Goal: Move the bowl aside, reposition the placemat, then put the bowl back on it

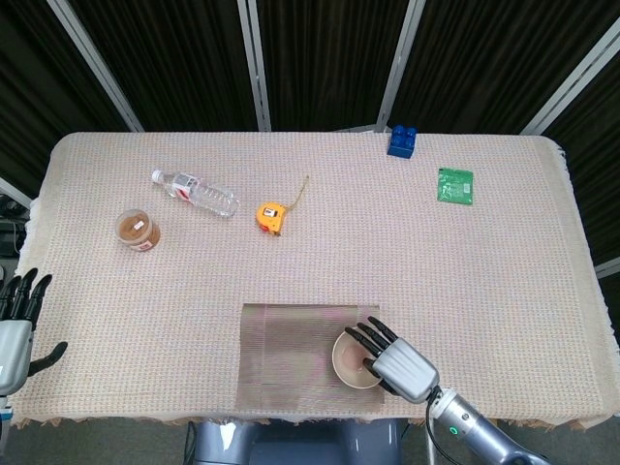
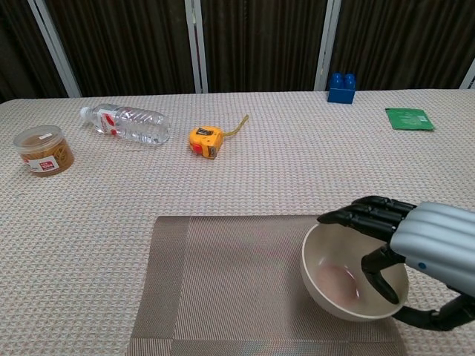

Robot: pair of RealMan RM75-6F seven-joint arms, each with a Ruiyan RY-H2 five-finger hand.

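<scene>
A cream bowl (image 1: 351, 360) (image 2: 338, 278) sits on the right end of a brown woven placemat (image 1: 291, 358) (image 2: 223, 282) near the table's front edge. My right hand (image 1: 397, 360) (image 2: 423, 245) holds the bowl by its right rim, with the fingers reaching over the rim and the thumb outside the bowl. I cannot tell whether the bowl is lifted off the mat. My left hand (image 1: 17, 325) hangs off the table's front left corner, fingers apart and holding nothing; the chest view does not show it.
Towards the back left lie a clear water bottle (image 1: 197, 193) (image 2: 126, 122) and a brown jar (image 1: 138, 231) (image 2: 44, 150). A yellow tape measure (image 1: 271, 216) (image 2: 205, 140) sits mid-table. A blue brick (image 1: 401, 140) (image 2: 341, 87) and a green packet (image 1: 454, 185) (image 2: 409, 119) are at the back right.
</scene>
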